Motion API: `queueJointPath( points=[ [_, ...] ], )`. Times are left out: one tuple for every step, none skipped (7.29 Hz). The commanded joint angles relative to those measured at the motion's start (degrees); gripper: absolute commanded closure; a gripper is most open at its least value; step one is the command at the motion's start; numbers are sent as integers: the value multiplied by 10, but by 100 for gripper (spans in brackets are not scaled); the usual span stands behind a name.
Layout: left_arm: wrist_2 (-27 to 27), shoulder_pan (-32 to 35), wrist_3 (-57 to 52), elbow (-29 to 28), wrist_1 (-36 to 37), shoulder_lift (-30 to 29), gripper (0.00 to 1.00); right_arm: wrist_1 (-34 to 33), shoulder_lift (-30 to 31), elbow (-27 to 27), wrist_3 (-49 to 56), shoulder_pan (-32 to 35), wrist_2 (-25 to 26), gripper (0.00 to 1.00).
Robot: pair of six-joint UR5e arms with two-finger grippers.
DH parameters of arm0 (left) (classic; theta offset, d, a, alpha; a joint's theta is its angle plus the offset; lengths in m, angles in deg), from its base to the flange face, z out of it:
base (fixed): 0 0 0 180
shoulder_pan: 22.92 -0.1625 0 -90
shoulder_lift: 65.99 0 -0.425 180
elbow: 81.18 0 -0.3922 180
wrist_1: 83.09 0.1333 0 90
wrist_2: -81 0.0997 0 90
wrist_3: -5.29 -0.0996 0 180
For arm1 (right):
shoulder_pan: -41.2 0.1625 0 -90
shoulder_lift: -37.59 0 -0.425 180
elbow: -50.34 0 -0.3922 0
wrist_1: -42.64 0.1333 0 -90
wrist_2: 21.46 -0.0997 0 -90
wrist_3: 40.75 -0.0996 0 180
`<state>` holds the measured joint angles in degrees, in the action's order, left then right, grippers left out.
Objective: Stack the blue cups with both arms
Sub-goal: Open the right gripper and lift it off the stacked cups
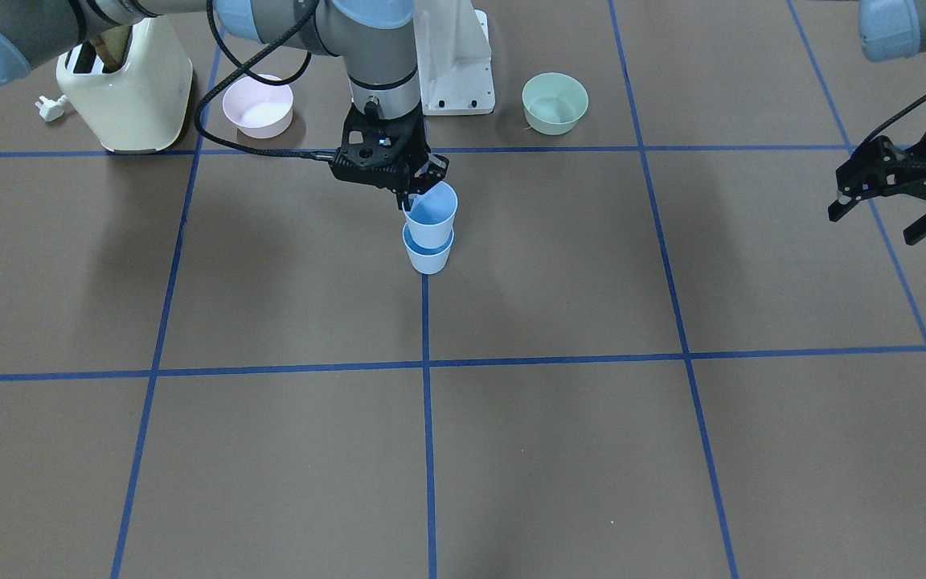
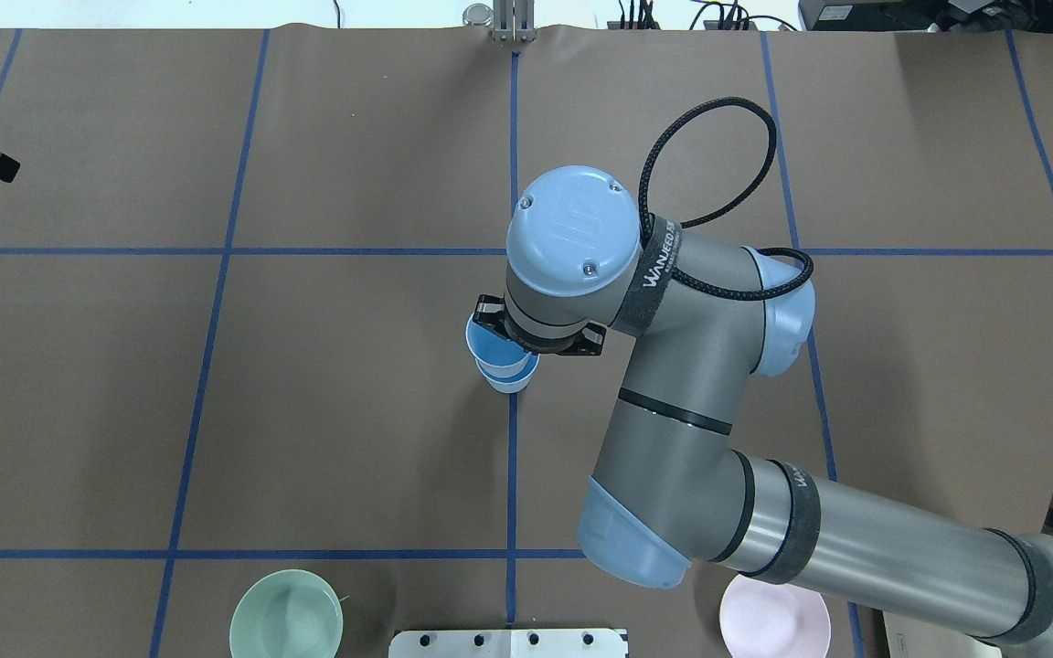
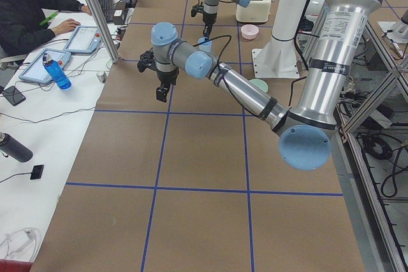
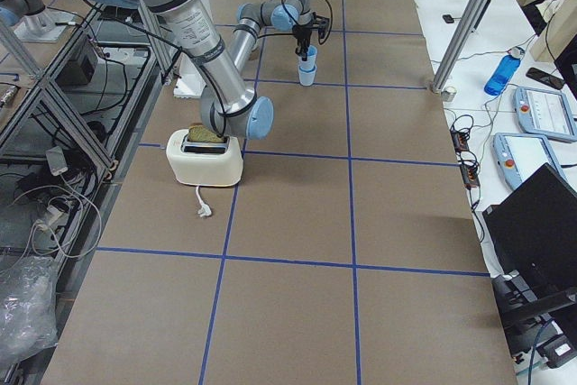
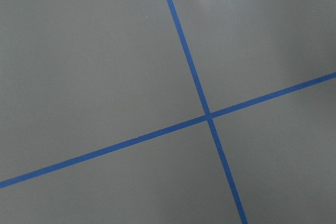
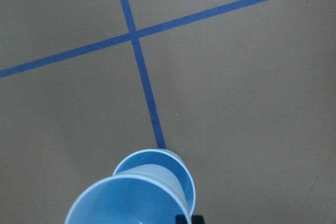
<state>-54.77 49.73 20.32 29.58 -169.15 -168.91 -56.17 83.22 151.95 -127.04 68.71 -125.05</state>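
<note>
Two pale-blue cups stand near the table's middle on a blue tape line. The upper cup (image 1: 432, 215) sits partly inside the lower cup (image 1: 428, 257), tilted a little. My right gripper (image 1: 412, 198) comes down from above and is shut on the upper cup's rim. The right wrist view shows the upper cup (image 6: 123, 203) nested in the lower cup (image 6: 176, 174). My left gripper (image 1: 873, 225) hangs open and empty, far off to the side above the bare table. The left wrist view shows only table and tape.
A cream toaster (image 1: 129, 88) with its plug (image 1: 51, 107), a pink bowl (image 1: 258, 106) and a green bowl (image 1: 555, 102) stand along the robot's side of the table, either side of the white pedestal (image 1: 455, 64). An operator (image 3: 32, 11) sits at a side desk.
</note>
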Motion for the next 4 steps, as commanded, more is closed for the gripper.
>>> queueJointPath(
  points=[
    [0, -1, 0, 0, 0, 0, 2, 21, 16, 4, 4, 0, 21, 1],
    [0, -1, 0, 1, 0, 0, 2, 21, 16, 4, 8, -1, 39, 0],
    [0, -1, 0, 1, 0, 0, 2, 21, 16, 9, 9, 0, 37, 0],
    [0, 0, 0, 1, 0, 0, 2, 21, 15, 14, 10, 3, 35, 0]
  ],
)
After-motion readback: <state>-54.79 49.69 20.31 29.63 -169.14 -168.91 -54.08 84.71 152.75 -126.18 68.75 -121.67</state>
